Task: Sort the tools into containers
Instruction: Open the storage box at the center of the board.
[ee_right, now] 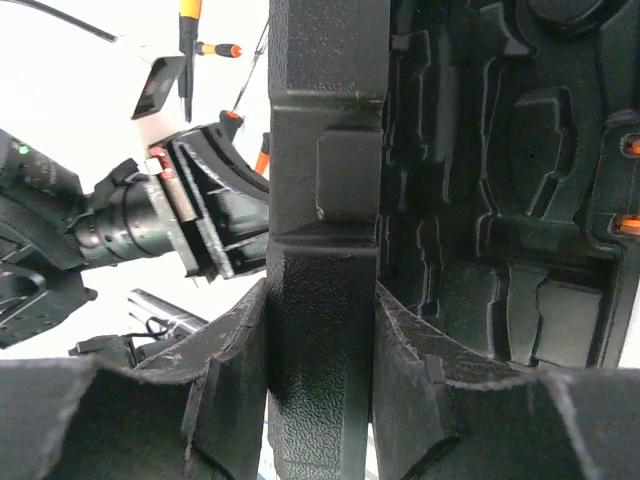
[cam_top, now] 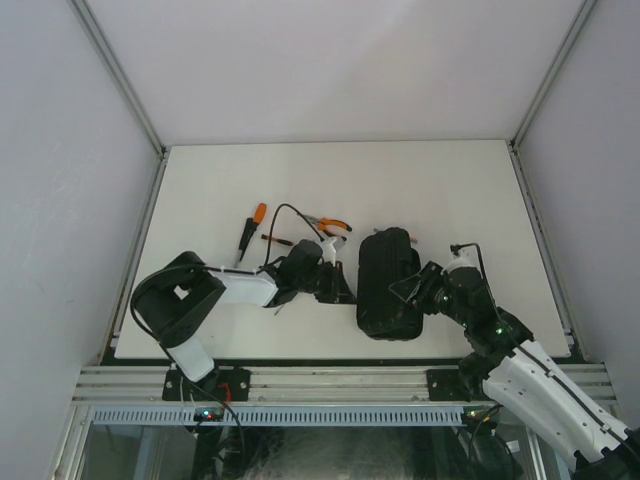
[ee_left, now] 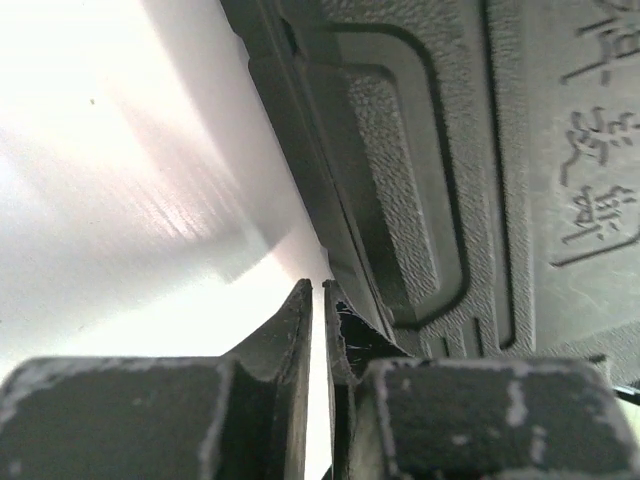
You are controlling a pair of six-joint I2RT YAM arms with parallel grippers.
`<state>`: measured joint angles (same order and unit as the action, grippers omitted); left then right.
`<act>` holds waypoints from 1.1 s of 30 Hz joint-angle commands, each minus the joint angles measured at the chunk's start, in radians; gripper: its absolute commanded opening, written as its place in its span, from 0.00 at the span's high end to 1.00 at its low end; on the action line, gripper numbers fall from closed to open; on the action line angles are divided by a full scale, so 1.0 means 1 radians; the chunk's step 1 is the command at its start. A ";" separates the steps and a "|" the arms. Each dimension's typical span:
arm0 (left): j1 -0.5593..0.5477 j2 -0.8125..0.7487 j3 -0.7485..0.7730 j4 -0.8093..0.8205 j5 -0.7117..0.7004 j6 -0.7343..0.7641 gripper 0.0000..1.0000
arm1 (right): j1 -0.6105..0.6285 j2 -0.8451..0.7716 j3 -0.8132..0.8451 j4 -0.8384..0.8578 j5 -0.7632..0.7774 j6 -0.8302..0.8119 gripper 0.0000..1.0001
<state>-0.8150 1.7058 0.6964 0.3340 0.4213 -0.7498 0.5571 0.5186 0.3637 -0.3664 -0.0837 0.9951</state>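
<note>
At the near edge, the right gripper [ee_right: 322, 310] reached in from 5 o'clock and was clamped on the case [cam_top: 388, 270]. One finger pressed on each face of a ribbed black wall that stood up between them. In the right wrist view, the case's moulded inside showed at 3 o'clock of that wall, with small orange bits [ee_right: 628, 222] at its far right edge.

The left gripper [ee_left: 318, 300] came in from 9 o'clock, low over the table [cam_top: 450, 190]. Its fingers were almost together, with only a thin slit of white table showing between them, and they held nothing. Their tips sat right at the bottom edge of the case's left side; whether they touched it could not be told.

The case lay between the two grippers, a little toward 5 o'clock from the table's middle, with its long side running from 6 to 12 o'clock.

Farther back, at about 10 o'clock from the case, the tools lay loose on the table. The pliers [cam_top: 336, 225] with orange handles were nearest the case. A thin screwdriver [cam_top: 275, 240] lay at 9 o'clock of them. An orange-handled screwdriver [cam_top: 256, 215] was farthest left. A black cable [cam_top: 295, 210] arched over them.
</note>
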 commanded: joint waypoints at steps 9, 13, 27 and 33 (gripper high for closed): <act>0.072 -0.227 0.036 -0.171 -0.107 0.064 0.84 | 0.008 0.035 0.153 -0.133 0.086 -0.138 0.79; 0.098 -0.297 0.034 -0.274 -0.172 0.118 0.84 | 0.038 0.072 0.199 -0.174 0.122 -0.155 0.82; 0.156 -0.462 0.030 -0.469 -0.324 0.195 0.84 | 0.336 0.386 0.512 -0.518 0.553 -0.180 0.80; 0.158 -0.507 0.022 -0.519 -0.379 0.199 0.85 | 0.482 0.598 0.645 -0.593 0.678 -0.192 0.74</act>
<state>-0.6640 1.2572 0.6964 -0.1486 0.1024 -0.5804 0.9638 1.0180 0.9176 -0.8879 0.4492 0.8303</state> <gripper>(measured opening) 0.163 0.366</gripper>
